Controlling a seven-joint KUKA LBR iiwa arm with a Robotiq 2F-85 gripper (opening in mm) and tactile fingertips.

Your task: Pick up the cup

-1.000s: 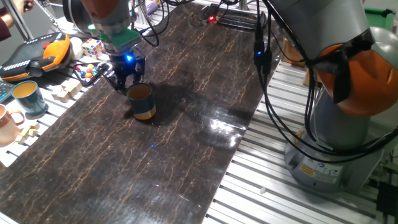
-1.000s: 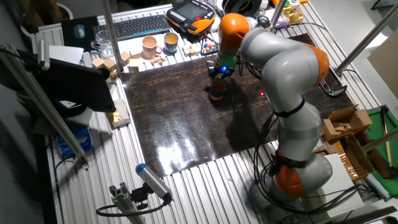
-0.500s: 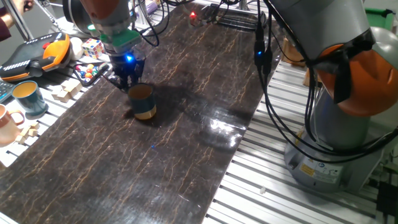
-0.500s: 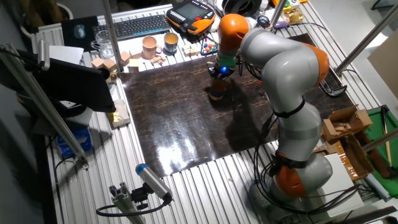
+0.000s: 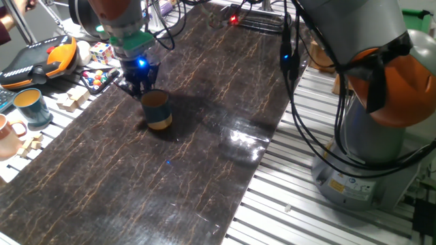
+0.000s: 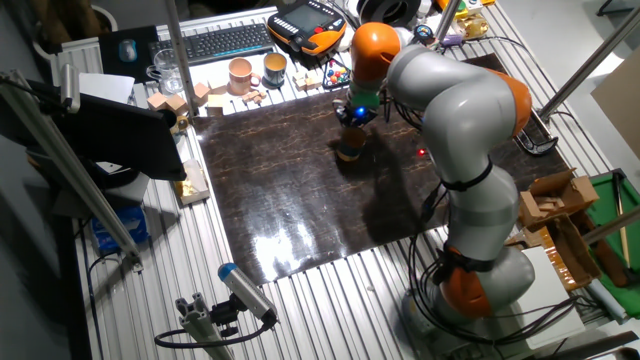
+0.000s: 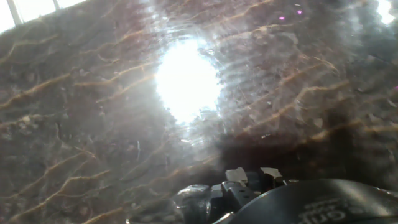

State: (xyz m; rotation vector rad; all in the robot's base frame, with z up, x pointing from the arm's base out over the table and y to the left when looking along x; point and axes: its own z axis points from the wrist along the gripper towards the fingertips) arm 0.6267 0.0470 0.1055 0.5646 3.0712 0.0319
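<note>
The cup [image 5: 157, 111] stands upright on the dark marbled tabletop [image 5: 204, 163]; its body is dark teal with an orange band at the base. My gripper [image 5: 142, 90] comes down from above at the cup's far-left rim, its fingers drawn close together on the rim wall. From the other side, the cup [image 6: 350, 150] sits just below the gripper [image 6: 353, 122]. In the hand view only two fingertips [image 7: 237, 176] show low in the frame over the glaring tabletop, and the cup cannot be made out.
A lighter teal mug [image 5: 30, 106] and a pinkish mug [image 5: 7, 133] stand off the left edge among wooden blocks [image 5: 71, 99]. An orange teach pendant [image 5: 41, 58] and a colour cube [image 5: 102, 52] lie behind them. Cables [image 5: 293, 82] hang at the right.
The fingers were spread wide beside the cup's rim a second ago and have since drawn together on it. The cup has barely shifted.
</note>
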